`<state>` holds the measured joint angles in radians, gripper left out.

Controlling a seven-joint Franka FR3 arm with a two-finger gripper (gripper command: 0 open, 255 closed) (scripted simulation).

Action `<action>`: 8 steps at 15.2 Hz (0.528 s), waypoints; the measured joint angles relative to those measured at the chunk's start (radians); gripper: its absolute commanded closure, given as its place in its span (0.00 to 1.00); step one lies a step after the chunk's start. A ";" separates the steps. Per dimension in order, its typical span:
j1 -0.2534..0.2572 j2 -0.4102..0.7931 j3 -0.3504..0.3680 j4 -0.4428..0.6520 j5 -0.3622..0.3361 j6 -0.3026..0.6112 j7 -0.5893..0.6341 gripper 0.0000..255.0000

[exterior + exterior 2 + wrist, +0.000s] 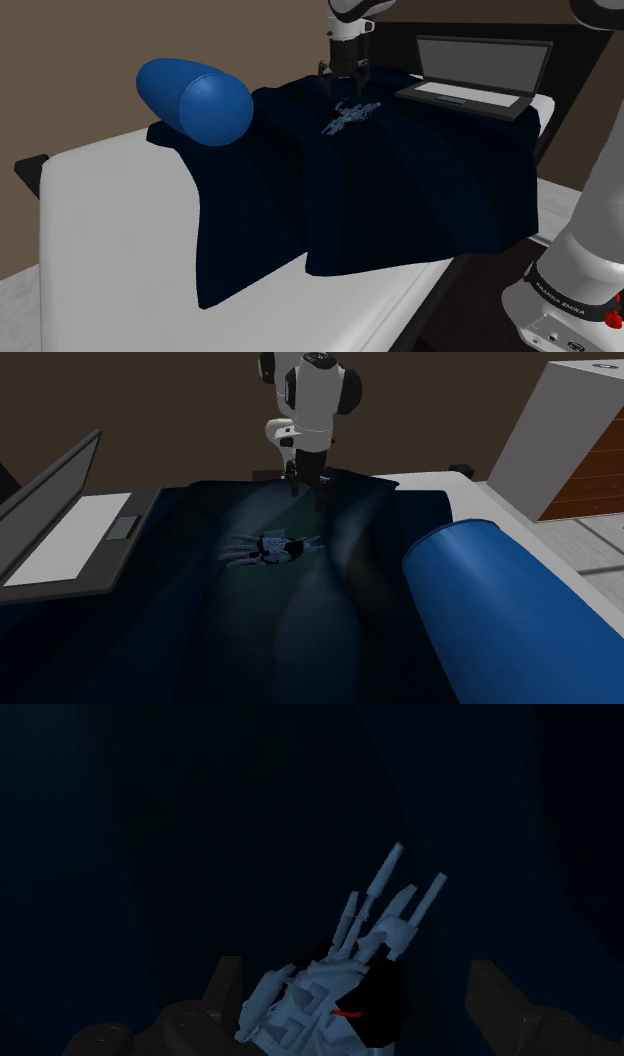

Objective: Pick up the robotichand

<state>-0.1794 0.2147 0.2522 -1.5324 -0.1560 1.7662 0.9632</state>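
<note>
A blue bolster (pixel 195 100) is seen at the shoulder view's left; right of it the pale robotic hand (pixel 348 116) lies flat on the dark blanket (pixel 400 190); the tool (pixel 342 84) is held above it, spread and empty; the palm should be centred before closing, and blanket folds avoided.

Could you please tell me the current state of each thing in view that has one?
robotic hand: lying flat on the blanket, not held.
pincer: open, above the robotic hand, not touching it.
laptop: open, lid raised.
bolster: lying on its side.
blanket: draped over the bed.
</note>
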 measured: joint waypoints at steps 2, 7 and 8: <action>0.002 0.076 -0.015 0.083 -0.014 -0.006 0.064 0.00; 0.008 0.270 -0.063 0.340 -0.031 -0.064 0.202 0.00; 0.010 0.324 -0.074 0.424 -0.034 -0.091 0.224 0.00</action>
<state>-0.1690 0.5388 0.1780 -1.1081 -0.1896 1.6750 1.1876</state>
